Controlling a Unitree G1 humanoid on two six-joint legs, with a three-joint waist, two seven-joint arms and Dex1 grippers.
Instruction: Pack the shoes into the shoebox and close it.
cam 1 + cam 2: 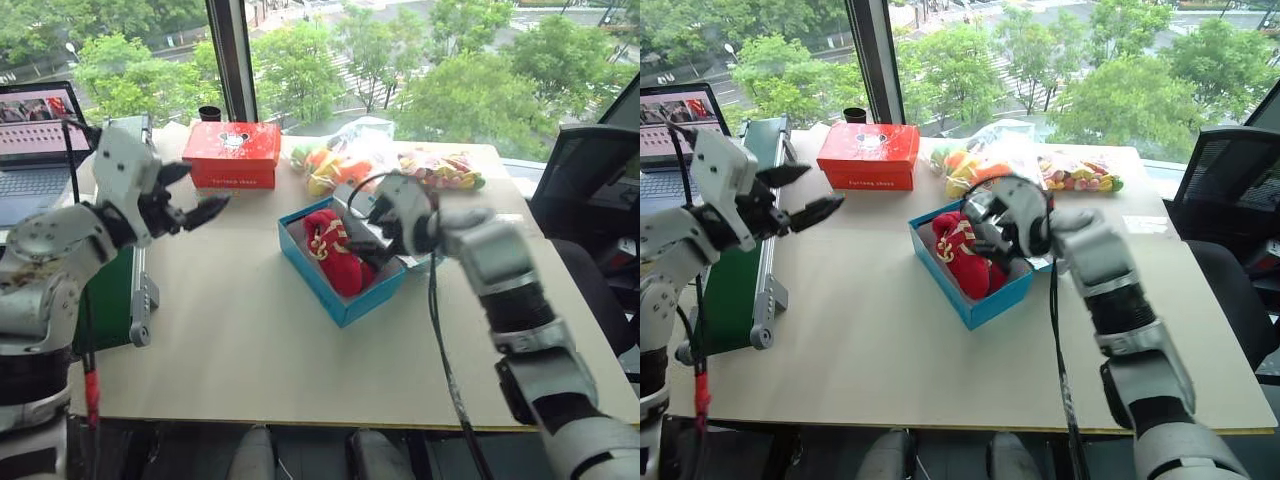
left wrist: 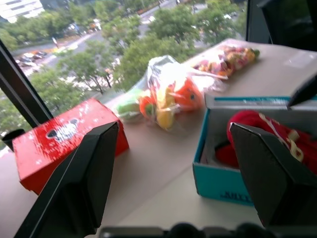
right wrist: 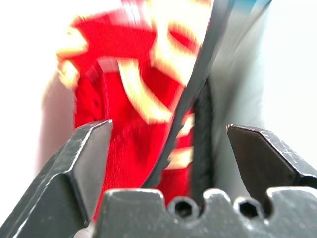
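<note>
The shoebox (image 1: 322,287) sits open near the middle of the desk (image 1: 240,340), turned at an angle to the desk's edges. Its turquoise walls show on the outside and white on the inside. The 2 red shoes (image 1: 335,256) lie inside it, close together, with their pale swirl markings facing up. From the head views I cannot tell where 1 shoe ends and the other begins.

The right gripper (image 1: 366,238) reaches down over the box's far right corner, just above the shoes. In the right wrist view its 2 fingers (image 3: 89,158) are spread wide, with red fabric close in front of them. The shoes' dark sole edges show across the gap between them, and they pinch nothing.

The left gripper (image 1: 205,190) hangs in the air over the left part of the desk, well apart from the shoebox and pointing toward it. Its 2 fingers (image 2: 84,183) are also spread, and nothing is between them.

A red box (image 1: 232,153) with white lettering stands at the far side of the desk, with a small black cup (image 1: 209,113) behind it by the window. Beside the red box are 2 clear bags of colourful items, 1 (image 1: 345,158) just behind the shoebox and 1 (image 1: 442,168) further right. A laptop (image 1: 35,140) stands open at the far left, next to a green unit in a metal frame (image 1: 125,295). A black chair (image 1: 590,190) stands off the desk's right edge.
</note>
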